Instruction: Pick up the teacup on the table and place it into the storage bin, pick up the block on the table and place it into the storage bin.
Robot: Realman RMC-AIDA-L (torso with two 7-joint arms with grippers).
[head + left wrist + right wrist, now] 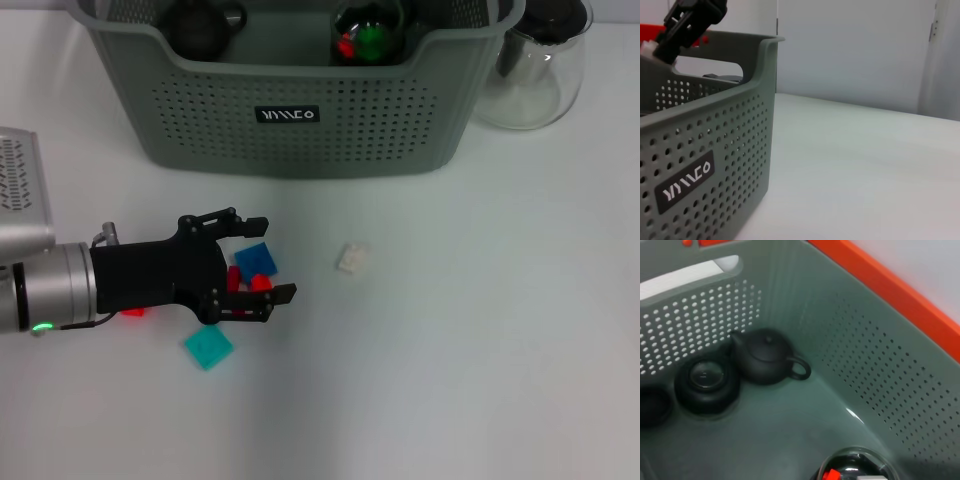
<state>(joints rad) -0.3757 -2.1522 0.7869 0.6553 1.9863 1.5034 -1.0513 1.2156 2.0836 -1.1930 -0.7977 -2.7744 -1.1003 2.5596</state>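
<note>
Blue block (pixel 255 261) lies on the white table (pixel 480 330) between the spread fingers of the left gripper (pixel 262 262), jaws open, not clamped; small red pieces (pixel 247 283) sit just beside it. Teal block (pixel 208 346) near below, whitish piece (pixel 352 258) further right. Storage bin (pixel 300 120) beyond holds a black teapot (pixel 766 357); right gripper above the bin.

Our head view looks down on the worktop (pixel 480 330); both wrist views sit close to the storage bin (pixel 300 120), one outside, one inside.
</note>
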